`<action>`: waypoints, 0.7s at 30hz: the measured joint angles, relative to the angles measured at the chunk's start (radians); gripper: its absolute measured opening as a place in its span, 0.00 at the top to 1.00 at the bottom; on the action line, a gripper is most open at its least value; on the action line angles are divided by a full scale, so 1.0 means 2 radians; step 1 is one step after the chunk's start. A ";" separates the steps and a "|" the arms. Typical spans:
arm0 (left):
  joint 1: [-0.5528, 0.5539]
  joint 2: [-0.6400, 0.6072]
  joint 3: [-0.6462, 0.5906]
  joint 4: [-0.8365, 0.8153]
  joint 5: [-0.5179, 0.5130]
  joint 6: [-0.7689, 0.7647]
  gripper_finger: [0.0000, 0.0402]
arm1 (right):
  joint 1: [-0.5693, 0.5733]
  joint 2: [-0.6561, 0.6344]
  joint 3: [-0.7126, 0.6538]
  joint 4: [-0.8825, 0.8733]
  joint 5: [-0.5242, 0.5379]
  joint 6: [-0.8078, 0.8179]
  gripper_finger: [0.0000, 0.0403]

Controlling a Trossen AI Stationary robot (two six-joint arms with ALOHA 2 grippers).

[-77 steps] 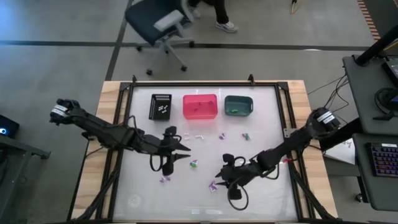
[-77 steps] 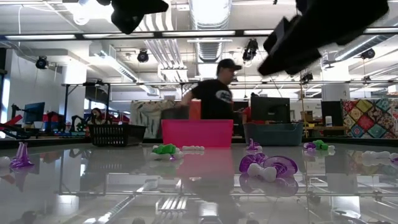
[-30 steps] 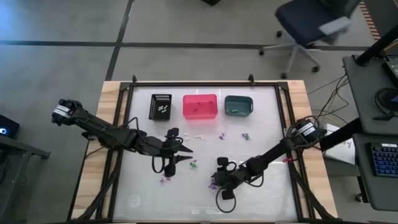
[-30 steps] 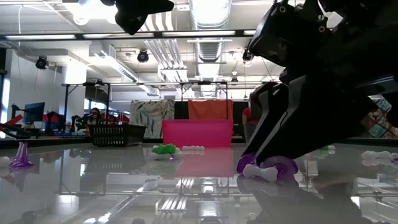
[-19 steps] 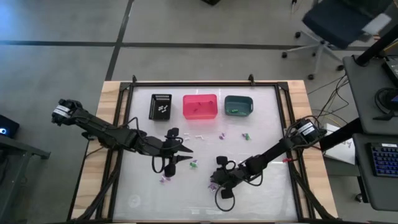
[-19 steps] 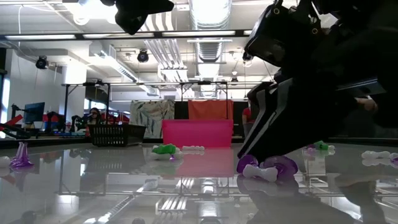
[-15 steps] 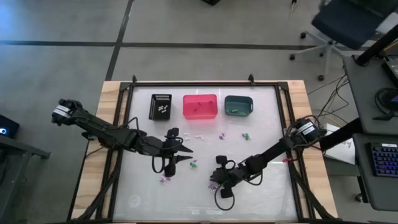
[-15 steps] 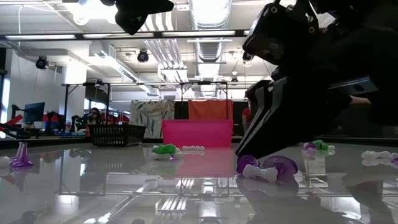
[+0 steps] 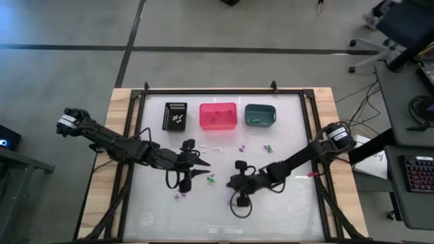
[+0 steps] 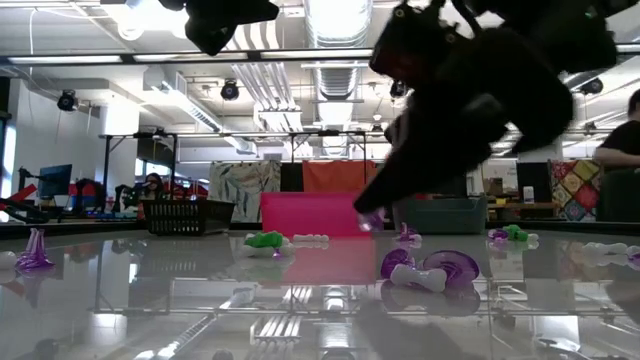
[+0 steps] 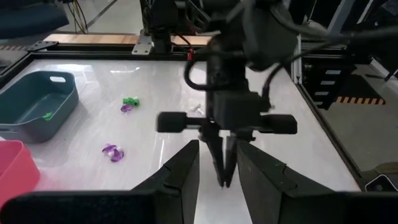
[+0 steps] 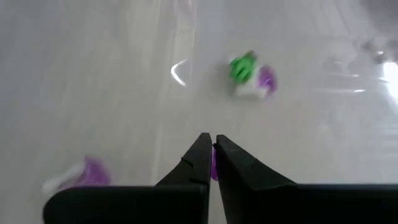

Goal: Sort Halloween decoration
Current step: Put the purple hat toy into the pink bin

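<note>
Two slim dark fingers of right gripper [image 12: 212, 163] pinched on tiny purple trinket [image 12: 213, 163], glossy white table [image 9: 285, 210]

A: What sits between the right gripper [image 12: 213, 155] fingers? In the right wrist view only a purple sliver [image 12: 213, 167] peeks out below the tips, too small to name.

B: Same in the low view: a purple speck [image 10: 371, 220] at the tip, shape unreadable. The arm's dark bulk hides part of the teal bin [image 10: 447, 214] behind it.

A: From above, the trinkets inside the pink bin [image 9: 218, 116] are too tiny to tell.

B: And a person [image 10: 621, 160] at the right edge of the low view is cut off by the frame.
</note>
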 joint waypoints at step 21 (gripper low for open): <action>0.020 -0.061 0.000 -0.082 -0.149 0.070 0.77 | -0.339 -0.113 0.001 -0.003 -0.041 -0.062 0.98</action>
